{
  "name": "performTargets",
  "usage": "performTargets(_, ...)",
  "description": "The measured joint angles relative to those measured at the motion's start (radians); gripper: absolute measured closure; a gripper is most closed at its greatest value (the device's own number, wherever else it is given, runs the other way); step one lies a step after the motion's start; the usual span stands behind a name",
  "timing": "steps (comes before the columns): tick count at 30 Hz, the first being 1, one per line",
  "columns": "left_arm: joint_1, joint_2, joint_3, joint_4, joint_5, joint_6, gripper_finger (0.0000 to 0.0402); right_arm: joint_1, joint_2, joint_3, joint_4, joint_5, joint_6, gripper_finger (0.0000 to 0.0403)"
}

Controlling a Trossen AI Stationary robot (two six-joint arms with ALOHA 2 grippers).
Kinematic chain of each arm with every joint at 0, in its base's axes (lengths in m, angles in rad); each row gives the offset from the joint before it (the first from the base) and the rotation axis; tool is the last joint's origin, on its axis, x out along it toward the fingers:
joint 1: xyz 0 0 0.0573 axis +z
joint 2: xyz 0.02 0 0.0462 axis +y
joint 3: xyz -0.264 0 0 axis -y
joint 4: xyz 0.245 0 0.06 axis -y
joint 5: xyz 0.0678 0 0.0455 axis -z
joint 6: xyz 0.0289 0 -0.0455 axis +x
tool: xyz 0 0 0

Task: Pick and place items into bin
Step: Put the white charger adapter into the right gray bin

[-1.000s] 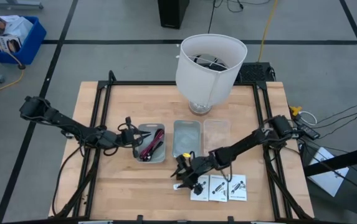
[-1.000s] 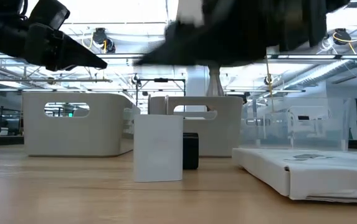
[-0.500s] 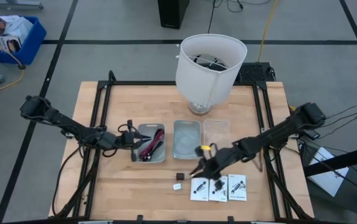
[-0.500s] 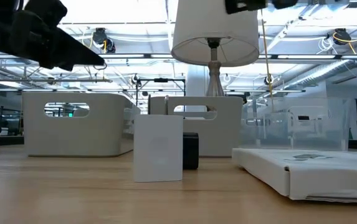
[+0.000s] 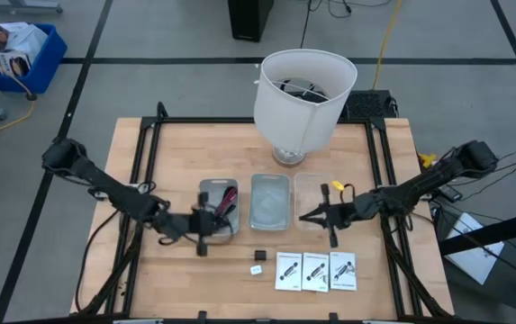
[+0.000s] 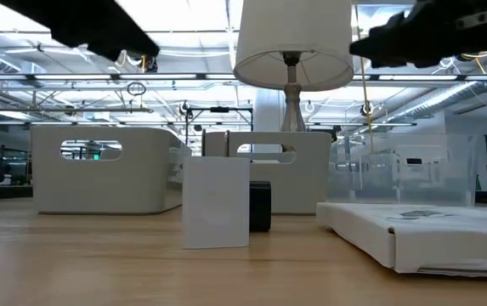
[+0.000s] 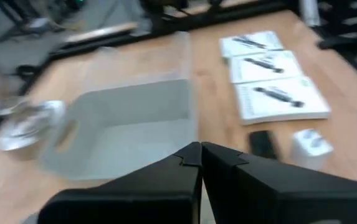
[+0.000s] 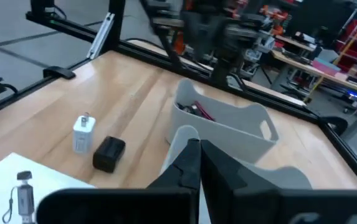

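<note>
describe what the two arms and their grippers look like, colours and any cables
Both arms are dark, near black, built of slim jointed links. The left gripper and the right gripper each end in two dark, tapered, wedge-shaped fingers, matte with no markings visible. The right arm carries a small yellow-orange part near its wrist. Thin black cables run along the left arm near its wrist.

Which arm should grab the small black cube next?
Probably the left. The left gripper hangs near the black cube, beside the cable bin. The right gripper sits over the clear bin, slightly farther away.
</note>
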Motion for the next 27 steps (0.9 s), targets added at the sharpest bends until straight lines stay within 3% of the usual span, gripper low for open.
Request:
performTargets(4, -0.047, 0.144, 0.099, 0.007, 0.077, -0.057, 0.0391, -0.006, -0.100, -0.073, 0.004, 0.000, 0.031, 0.0402)
performTargets(8, -0.096, 0.272, 0.190, 0.005, 0.080, -0.145, 0.0396, -0.006, -0.204, -0.135, 0.017, 0.000, 0.034, 0.0402)
performTargets(13, -0.121, 0.417, 0.282, -0.010, 0.084, -0.206, 0.0367, -0.006, -0.306, -0.195, 0.045, 0.000, 0.034, 0.0402)
performTargets(27, -0.120, 0.587, 0.357, -0.017, 0.099, -0.412, 0.0178, -0.006, -0.364, -0.211, 0.037, 0.024, 0.027, 0.0402)
